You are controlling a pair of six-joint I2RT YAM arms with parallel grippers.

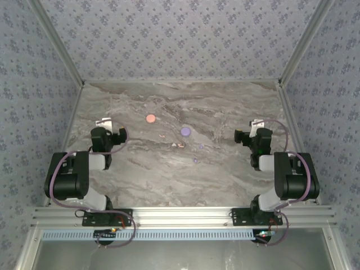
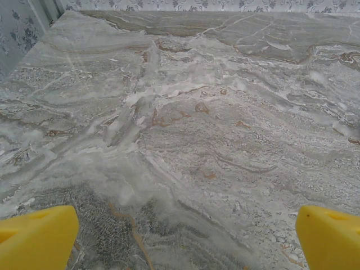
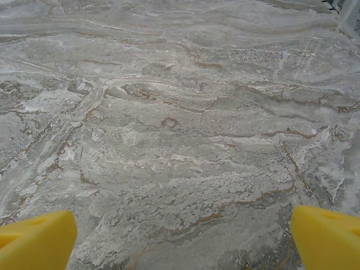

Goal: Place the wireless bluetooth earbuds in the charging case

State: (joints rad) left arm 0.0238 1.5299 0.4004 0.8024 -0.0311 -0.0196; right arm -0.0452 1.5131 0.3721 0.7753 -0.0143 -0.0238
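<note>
A: Marble-look table [image 1: 180, 180] fills most of the overhead view (grey, veined with brown), with patterned walls [image 1: 180, 34] on three sides.

B: And the arms?

A: The left arm [image 1: 70, 177] sits folded at the near-left edge and the right arm [image 1: 292, 174] at the near-right. Both are well apart from the small things in the middle.

B: How do the pincers stand?

A: The left gripper [image 2: 185, 239] is spread wide. Its yellow fingers [image 2: 36, 239] sit in the two bottom corners of its wrist view, with bare stone between them. The right gripper [image 3: 183, 239] is just as wide and also over bare stone.

B: The cases?

A: The pink round case [image 1: 150, 118] lies flat, left of centre and farther back. The purple round case [image 1: 185, 131] lies nearer and to its right, apart from it. I cannot tell whether either lid is up.

B: So where are the earbuds?

A: Loose on the table, in neither case. The pinkish-white earbuds [image 1: 176, 144] lie near the purple case on its near-left side, with one more speck between the two cases. The lilac earbuds [image 1: 201, 147] lie near its near-right side, one of them closer to the arms. They are too small to tell how they lie
</note>
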